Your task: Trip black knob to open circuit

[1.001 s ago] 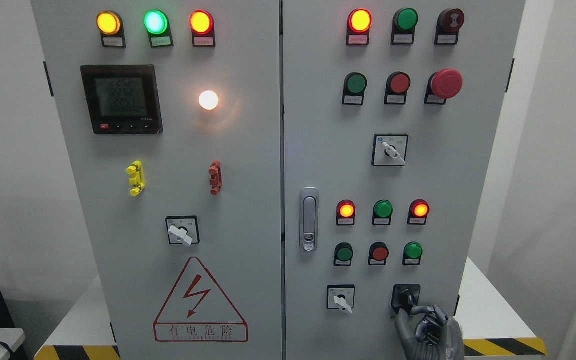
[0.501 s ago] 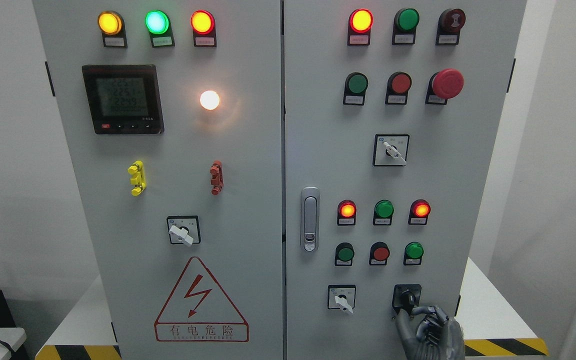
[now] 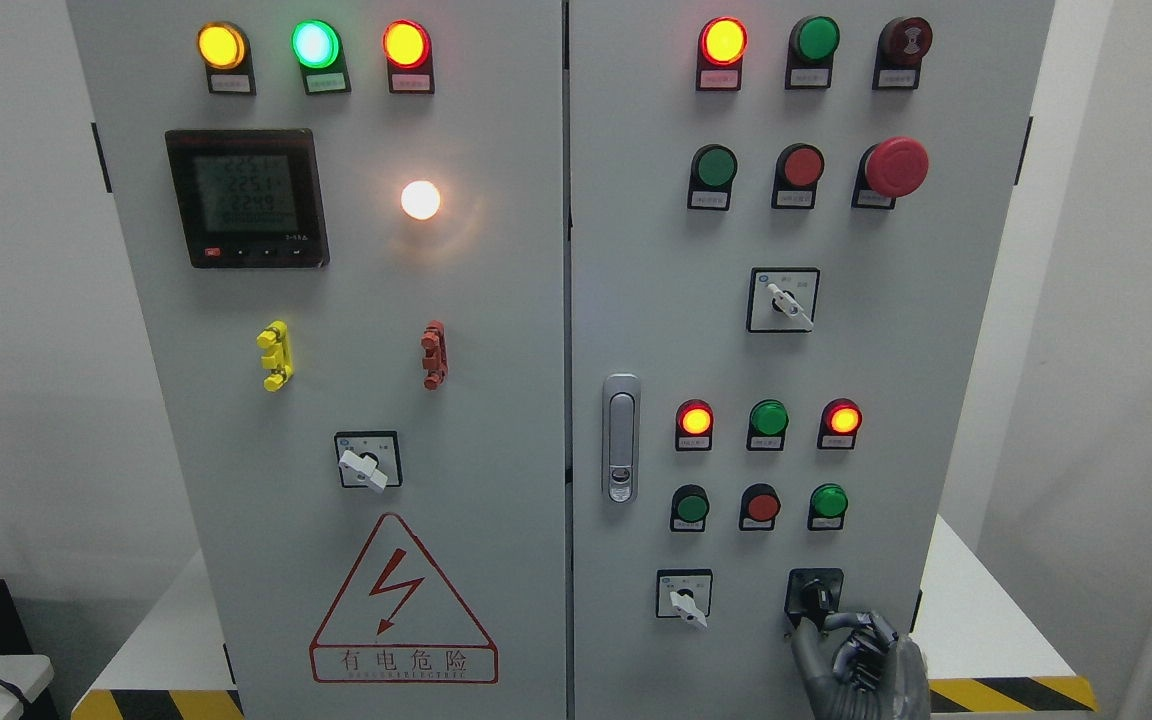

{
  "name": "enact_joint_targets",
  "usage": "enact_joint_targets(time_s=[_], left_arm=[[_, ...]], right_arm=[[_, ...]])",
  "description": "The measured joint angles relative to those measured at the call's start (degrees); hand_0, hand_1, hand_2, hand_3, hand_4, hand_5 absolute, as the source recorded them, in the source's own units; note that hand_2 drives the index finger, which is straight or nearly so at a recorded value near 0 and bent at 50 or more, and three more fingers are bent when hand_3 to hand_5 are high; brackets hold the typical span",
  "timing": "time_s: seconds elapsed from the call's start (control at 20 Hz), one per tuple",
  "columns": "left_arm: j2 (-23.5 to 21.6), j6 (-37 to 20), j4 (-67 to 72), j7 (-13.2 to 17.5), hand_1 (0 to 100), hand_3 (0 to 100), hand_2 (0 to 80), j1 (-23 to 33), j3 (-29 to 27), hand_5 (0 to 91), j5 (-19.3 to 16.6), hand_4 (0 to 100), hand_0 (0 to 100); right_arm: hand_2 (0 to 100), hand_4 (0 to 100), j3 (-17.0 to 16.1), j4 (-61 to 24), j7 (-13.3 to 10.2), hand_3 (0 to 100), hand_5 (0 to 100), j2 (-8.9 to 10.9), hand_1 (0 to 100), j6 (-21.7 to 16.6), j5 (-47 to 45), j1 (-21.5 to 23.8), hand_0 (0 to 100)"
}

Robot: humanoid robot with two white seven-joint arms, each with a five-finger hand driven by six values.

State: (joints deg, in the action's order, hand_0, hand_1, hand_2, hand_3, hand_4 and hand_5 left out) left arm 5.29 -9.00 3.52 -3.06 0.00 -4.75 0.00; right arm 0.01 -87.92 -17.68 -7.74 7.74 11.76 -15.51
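The black knob [image 3: 815, 597] sits on a black square plate at the lower right of the cabinet's right door [image 3: 656, 300]. My right hand [image 3: 808, 626] comes up from the bottom edge just below it. Its fingers are curled, with thumb and forefinger closed on the knob's lower end. The other fingers [image 3: 871, 650] are folded toward the palm. My left arm does not show.
A white selector switch [image 3: 683, 597] is left of the knob, under rows of red and green lamps and buttons. A door latch [image 3: 620, 438] is on the door's left edge. A red mushroom stop button [image 3: 894, 167] is higher up. The cabinet stands on a white table [image 3: 976, 620].
The whole picture has drifted a few pixels to the right. My right hand stays in the same place on the black knob, which shows no turn.
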Motion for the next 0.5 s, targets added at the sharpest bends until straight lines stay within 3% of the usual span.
enact_joint_targets(time_s=[0.5], left_arm=[[0.0, 0.0, 0.0, 0.0, 39, 0, 0.0, 0.0, 0.0, 0.0, 0.0, 0, 12]], right_arm=[[65, 100, 0.0, 0.0, 0.1, 99, 99, 0.04, 81, -0.3, -1.4, 0.0, 52]])
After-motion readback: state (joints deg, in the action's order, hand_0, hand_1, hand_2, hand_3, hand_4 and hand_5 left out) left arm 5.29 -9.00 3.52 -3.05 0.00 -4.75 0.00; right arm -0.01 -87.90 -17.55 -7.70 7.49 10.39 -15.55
